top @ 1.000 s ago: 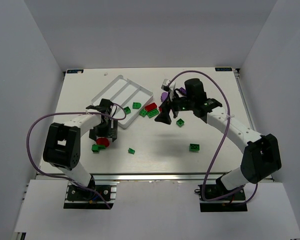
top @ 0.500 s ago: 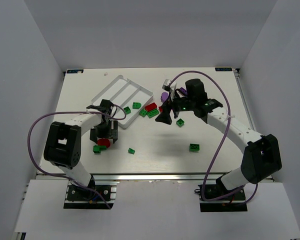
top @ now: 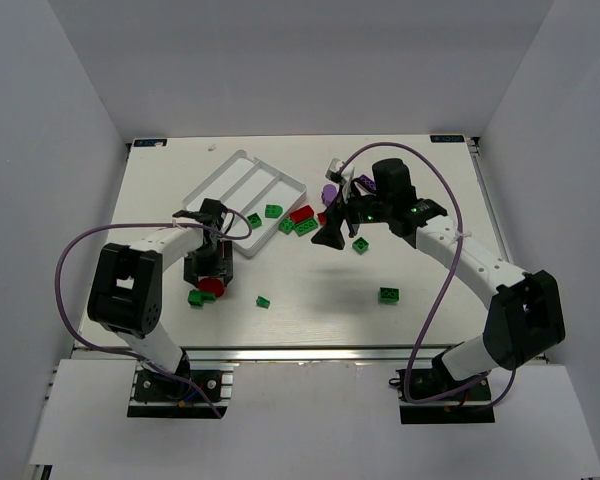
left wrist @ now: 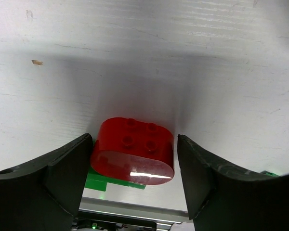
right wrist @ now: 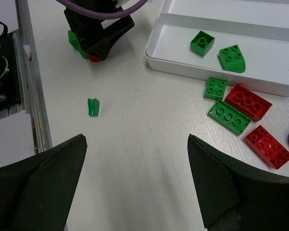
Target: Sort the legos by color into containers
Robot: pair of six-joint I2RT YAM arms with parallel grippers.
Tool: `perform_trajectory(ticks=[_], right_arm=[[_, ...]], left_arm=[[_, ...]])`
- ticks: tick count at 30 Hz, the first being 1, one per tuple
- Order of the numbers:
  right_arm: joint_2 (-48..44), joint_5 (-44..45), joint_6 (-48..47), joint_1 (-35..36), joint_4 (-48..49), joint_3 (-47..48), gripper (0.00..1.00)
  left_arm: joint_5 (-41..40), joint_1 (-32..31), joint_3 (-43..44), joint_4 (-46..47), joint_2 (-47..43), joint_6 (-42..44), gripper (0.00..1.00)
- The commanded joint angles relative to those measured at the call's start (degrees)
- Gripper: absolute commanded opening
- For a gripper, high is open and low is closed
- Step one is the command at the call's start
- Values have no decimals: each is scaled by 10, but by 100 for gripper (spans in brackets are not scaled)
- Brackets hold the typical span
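A red rounded lego [left wrist: 132, 151] lies on the table between the fingers of my left gripper [left wrist: 135, 144]. The left finger touches it and a thin gap shows at the right finger. From above, this red lego [top: 212, 286] lies under the left gripper [top: 208, 275], with a green lego [top: 195, 297] beside it. The white tray [top: 242, 188] of containers stands behind, with two green legos [right wrist: 202, 42] in its nearest compartment [right wrist: 216, 77]. My right gripper [top: 330, 238] hovers open and empty over mid-table [right wrist: 136, 139]. Red legos [right wrist: 248, 101] and green legos [right wrist: 229, 115] lie beside the tray.
A small green piece [right wrist: 93, 107] lies alone near the front. More green legos [top: 389, 294] sit on the right, and purple ones [top: 329, 192] lie behind the right gripper. The table's metal front rail [right wrist: 31, 91] runs near the left arm.
The left gripper's jaws have narrowed around the red rounded lego. The right arm has barely moved and stays open.
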Motion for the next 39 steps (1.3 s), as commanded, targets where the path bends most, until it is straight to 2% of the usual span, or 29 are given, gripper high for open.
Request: perform_trajectory(ticks=[1,4,6,7,9,24,28,33,34,36,39], right_arm=[[-22,-3,8,-3,18,-7,89],[-23,-2,8,-4,20,-9,89],[-24,-3,9,-4,18,-10,89],[-25,-3,10,-4,20,-12,89],[-26,-4,11,-4,20,-13,89],[-27,-8,23,-8,28,-13,89],[-28,-9,25,-9,30,-16,89],[-31,-9,23,-12,30,-22,89],[-33,-10,23,-12,29,-24,89],[-34,-10,21,-12,28,-24,89],[-35,-12,17,-12,25,-27,89]], left_arm=[[8,1,-1,-1,-12,-7,79],[10,1,-1,0,-14,-9,79],[10,1,0,-1,-14,-9,85],[10,1,1,-4,-14,-8,92],[10,1,4,-7,-14,-4,94],[10,-3,24,-36,29,8,93],[4,-3,35,-34,47,10,89],[-3,-3,42,-32,47,9,78],[-3,-3,44,-30,45,7,70],[-3,-3,46,-29,40,3,67],[4,-4,60,-28,23,-6,55]])
